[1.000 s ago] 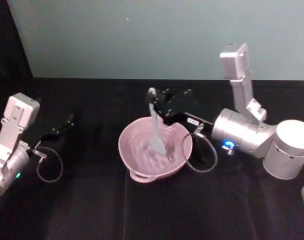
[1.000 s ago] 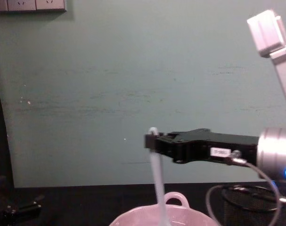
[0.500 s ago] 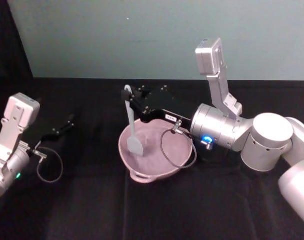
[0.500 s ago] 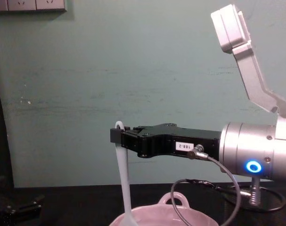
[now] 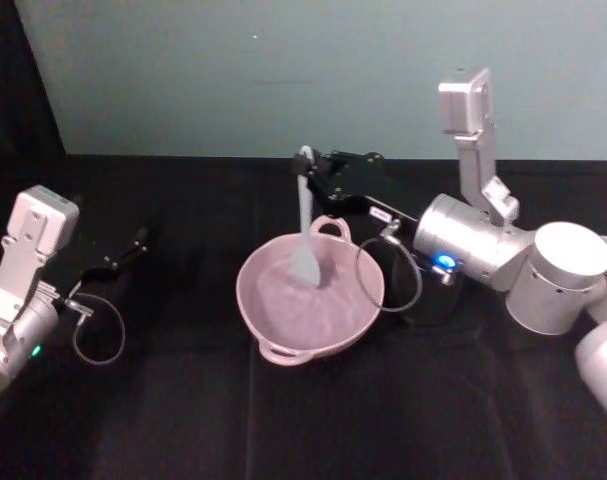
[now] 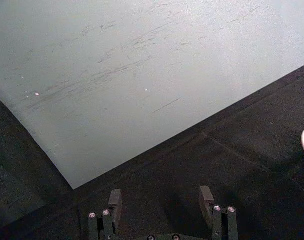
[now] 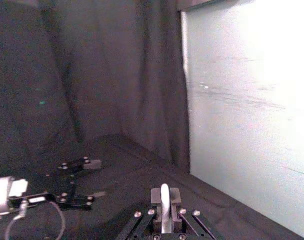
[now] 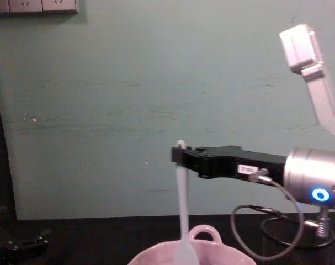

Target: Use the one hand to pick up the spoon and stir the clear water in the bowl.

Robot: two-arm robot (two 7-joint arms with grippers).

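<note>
The right claw (image 5: 313,168), pinching the spoon (image 5: 304,225) by its handle tip, should trace slow, small circles inside the bowl (image 5: 245,300), off its rim; the left claw (image 6: 159,198) idles, spread.

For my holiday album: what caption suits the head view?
Right gripper holds a white spoon upright, blade in the pink bowl; left gripper parked.

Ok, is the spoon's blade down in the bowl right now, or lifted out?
In the bowl. The spoon hangs nearly upright from the right end effector, its blade below the rim. Touching water: cannot tell.
</note>
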